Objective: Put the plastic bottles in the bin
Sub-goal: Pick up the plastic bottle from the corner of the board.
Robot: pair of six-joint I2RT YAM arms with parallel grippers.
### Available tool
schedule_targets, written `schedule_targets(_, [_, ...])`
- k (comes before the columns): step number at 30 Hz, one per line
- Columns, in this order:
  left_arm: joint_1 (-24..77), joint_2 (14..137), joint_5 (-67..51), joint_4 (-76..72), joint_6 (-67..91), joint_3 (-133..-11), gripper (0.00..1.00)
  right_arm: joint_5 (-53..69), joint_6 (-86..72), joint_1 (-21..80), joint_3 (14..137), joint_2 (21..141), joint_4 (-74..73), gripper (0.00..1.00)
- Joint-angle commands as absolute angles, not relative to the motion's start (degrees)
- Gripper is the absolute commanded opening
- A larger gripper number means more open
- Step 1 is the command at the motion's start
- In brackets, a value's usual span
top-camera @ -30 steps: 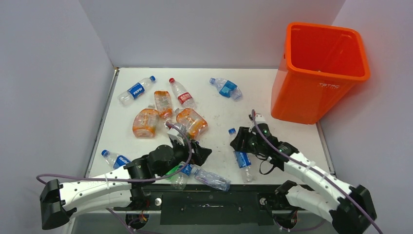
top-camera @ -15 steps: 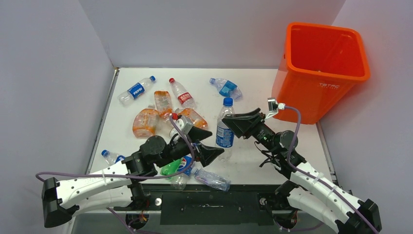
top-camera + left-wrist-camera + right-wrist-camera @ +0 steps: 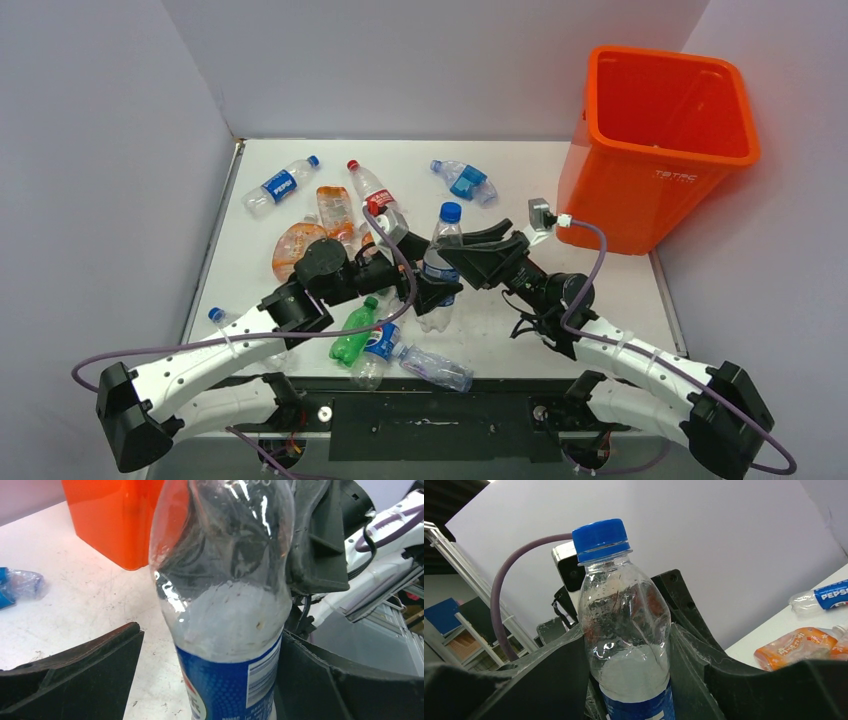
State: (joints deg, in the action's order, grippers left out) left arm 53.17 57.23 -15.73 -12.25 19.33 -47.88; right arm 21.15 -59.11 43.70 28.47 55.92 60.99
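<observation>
Pinching a clear plastic bottle w/ blue cap & blue label [image 3: 626, 630], the R gripper [image 3: 624, 680] has its fingers part-closed on the btl's sides, holding it upright over mid-table. The L gripper [image 3: 210, 685] fingers are spread wide either side of the same btl's lower body; contact unclear. The other bottles [image 3: 283, 185] lie scattered on the white table [image 3: 500, 160]. The tall orange plastic bin [image 3: 610, 200] stands at the far R corner.
</observation>
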Motion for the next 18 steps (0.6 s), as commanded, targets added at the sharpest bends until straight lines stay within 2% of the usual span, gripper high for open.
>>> schedule_targets(1, [52.6,55.6,-21.3,-16.5,16.1,-46.0,0.88,20.9,-57.1,45.9,30.4,56.5,67.2,0.32])
schedule_targets(4, [52.6,54.7,-22.1,-16.9,14.4,-44.3,0.6,20.5,-54.8,46.1,31.9,56.4,62.2,0.42])
schedule_targets(7, [52.6,53.3,-19.1,-16.1,12.8,-42.6,0.41,20.2,-50.6,46.7,35.0,55.4,52.4,0.74])
schedule_targets(9, [52.6,51.9,-17.6,-16.9,12.7,-40.9,0.37,18.9,-46.4,47.1,38.2,53.7,42.5,0.85])
schedule_targets(11, [52.6,50.7,-16.7,-16.7,11.8,-40.1,0.35,15.3,-40.7,48.2,41.7,51.2,30.8,0.91])
schedule_targets(14, [52.7,49.2,-14.9,-16.0,10.4,-39.4,0.34,10.1,-33.1,49.8,47.4,48.3,16.5,0.94])
schedule_targets(18, [52.8,48.8,-14.1,-15.4,8.5,-39.5,0.32,5.9,-26.4,50.9,57.4,50.0,1.7,0.93])
